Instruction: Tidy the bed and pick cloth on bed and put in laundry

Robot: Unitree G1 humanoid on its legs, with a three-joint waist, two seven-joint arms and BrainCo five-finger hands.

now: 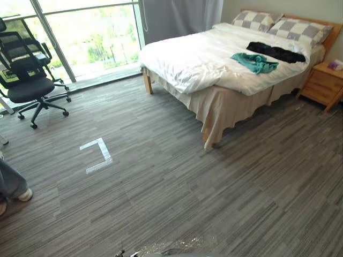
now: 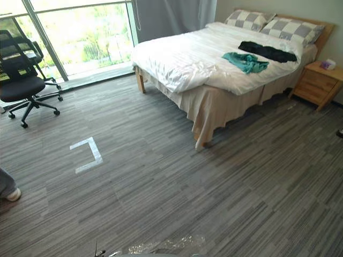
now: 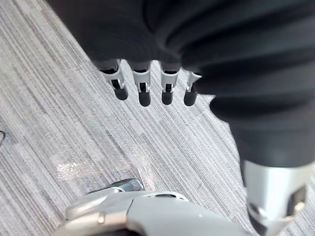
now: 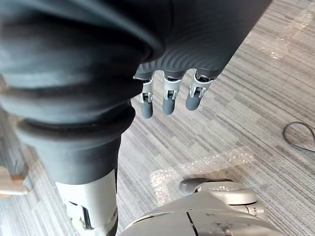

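The left hand is seen in its wrist view hanging over the grey striped floor, its fingers straight and released, with nothing held. At the left edge of the floor a person's trouser leg and light shoe are seen. Further back, a black office chair is parked in the floor's far left corner, against the tall window. A white tape mark, shaped as an open bracket, is laid on the floor between the chair and the bed.

The bed is covered by a white duvet, which is rumpled and hangs over the foot corner. A teal cloth is bunched on the duvet near the side edge facing the nightstand, in the half toward the head. A black cloth is stretched out just beyond it, between the teal cloth and the two checked pillows set along the head edge. The two cloths lie close together but apart. A small pale object is placed on the wooden nightstand's top, at its back edge.

The right hand is shown in its wrist view over the floor, fingers likewise straight and slack, grasping nothing.
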